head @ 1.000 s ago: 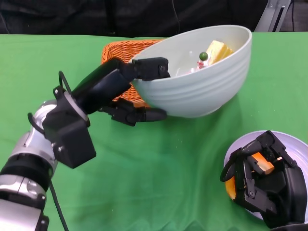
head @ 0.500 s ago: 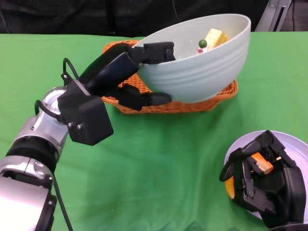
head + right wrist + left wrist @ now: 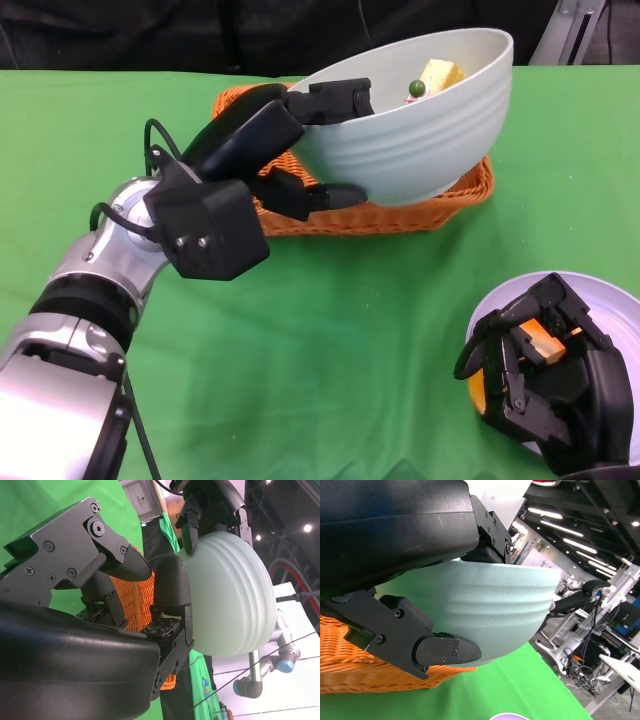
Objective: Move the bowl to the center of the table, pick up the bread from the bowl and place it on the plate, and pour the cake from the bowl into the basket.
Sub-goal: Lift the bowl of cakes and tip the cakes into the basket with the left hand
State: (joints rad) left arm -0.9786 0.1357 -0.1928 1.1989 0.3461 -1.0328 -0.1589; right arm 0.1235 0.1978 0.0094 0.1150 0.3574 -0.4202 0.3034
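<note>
My left hand (image 3: 290,135) grips the near rim of the pale green bowl (image 3: 430,150) and holds it in the air over the orange wicker basket (image 3: 470,195), slightly tilted. A yellow piece of cake (image 3: 440,73) with a green ball on it lies against the bowl's far wall. In the left wrist view the bowl (image 3: 485,605) hangs just above the basket (image 3: 350,665). At the lower right, my right hand (image 3: 545,385) rests over the lavender plate (image 3: 610,295), its fingers empty above the orange-tan bread (image 3: 545,340). In the right wrist view the bowl (image 3: 235,595) shows beyond my right hand's fingers (image 3: 170,587).
Green cloth (image 3: 330,350) covers the table between the basket and the plate. The table's far edge runs behind the basket against a dark backdrop. A grey metal frame (image 3: 560,30) stands at the back right.
My left hand has carried the bowl a little further back over the basket. My right hand has stayed over the plate with the bread.
</note>
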